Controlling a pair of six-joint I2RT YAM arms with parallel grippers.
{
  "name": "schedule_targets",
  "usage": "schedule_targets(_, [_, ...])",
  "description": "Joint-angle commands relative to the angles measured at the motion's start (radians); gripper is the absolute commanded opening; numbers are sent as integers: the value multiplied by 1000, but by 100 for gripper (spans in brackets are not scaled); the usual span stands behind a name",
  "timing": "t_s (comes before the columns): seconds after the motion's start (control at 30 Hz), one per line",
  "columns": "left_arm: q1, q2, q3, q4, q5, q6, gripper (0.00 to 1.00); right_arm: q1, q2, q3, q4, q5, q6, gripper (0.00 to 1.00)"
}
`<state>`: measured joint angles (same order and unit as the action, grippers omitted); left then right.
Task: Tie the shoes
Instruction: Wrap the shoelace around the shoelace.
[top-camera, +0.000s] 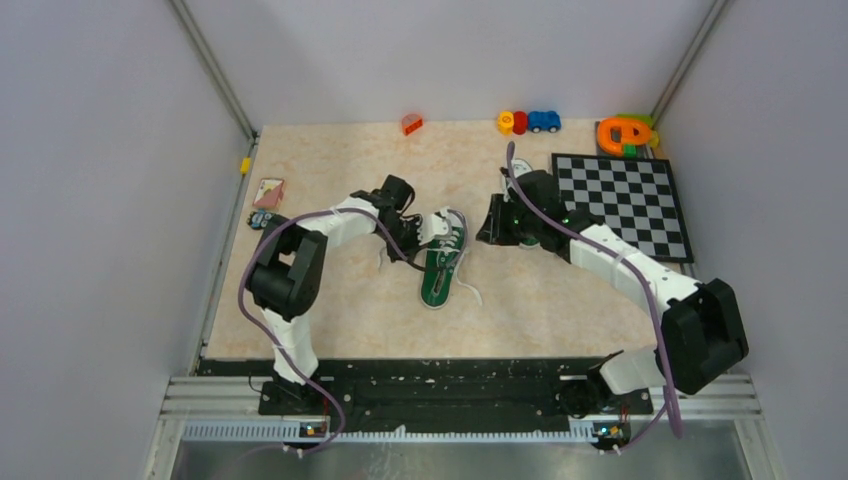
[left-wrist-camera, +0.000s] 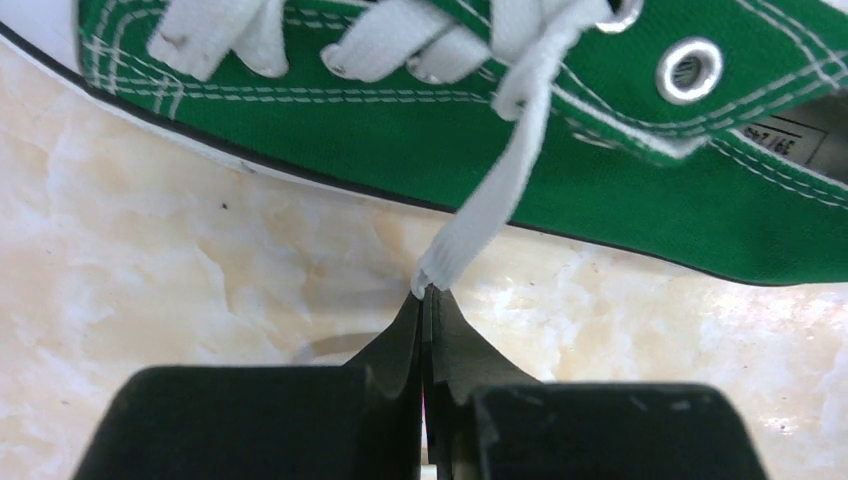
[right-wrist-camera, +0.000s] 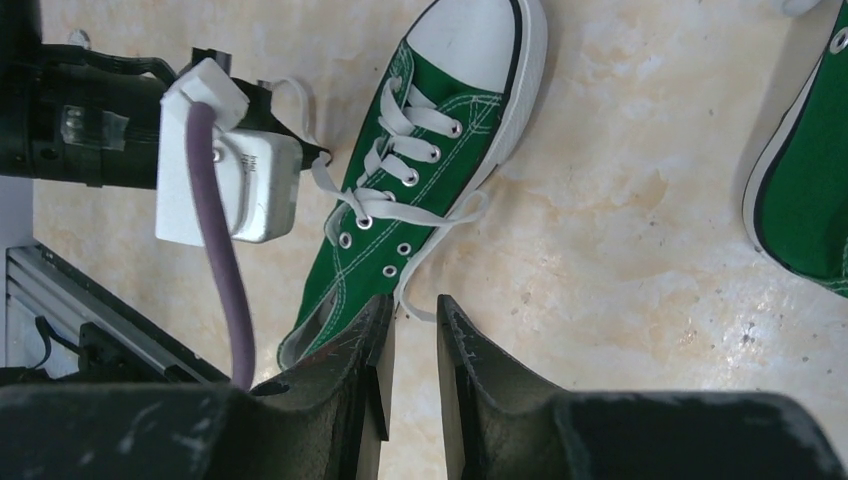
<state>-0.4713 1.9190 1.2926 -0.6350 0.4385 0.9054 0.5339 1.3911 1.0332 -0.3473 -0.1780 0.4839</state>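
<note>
One green shoe (top-camera: 440, 268) (right-wrist-camera: 420, 180) lies mid-table, its white toe cap pointing away from the arm bases, laces untied. My left gripper (top-camera: 415, 238) (left-wrist-camera: 428, 292) sits at its left side, shut partway along one white lace (left-wrist-camera: 495, 190), which runs taut up to the eyelets. The right gripper (top-camera: 490, 230) (right-wrist-camera: 415, 300) hovers to the right of the shoe's toe half, slightly open and holding nothing. The other lace end (right-wrist-camera: 425, 270) lies loose on the table just beyond its fingertips. A second green shoe (right-wrist-camera: 805, 190) lies to the right, mostly hidden under the right arm in the top view.
A checkerboard (top-camera: 620, 200) lies at the back right with an orange toy (top-camera: 625, 132) behind it. Small toys (top-camera: 525, 122) and a red block (top-camera: 411, 124) line the back edge. A card (top-camera: 268, 190) and a toy car (top-camera: 262, 220) sit at the left edge.
</note>
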Motion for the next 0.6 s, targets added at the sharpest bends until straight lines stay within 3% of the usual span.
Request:
schedule_targets(0.0, [-4,-120,-68,96,24,-114,0,-3,-21,-25,58,-26,8,24])
schedule_targets(0.23, [4,-286,-196,269,45,-329,0,-3,-37,-62,122,-73,-13,21])
schedule_targets(0.43, [25,-419,-300,457,116,-603,0,-3,-63,-81,156,-136,-64,22])
schedule_targets(0.57, [26,-455,-373,658,135,-754,0,-3,-68,-82,193,-170,-75,22])
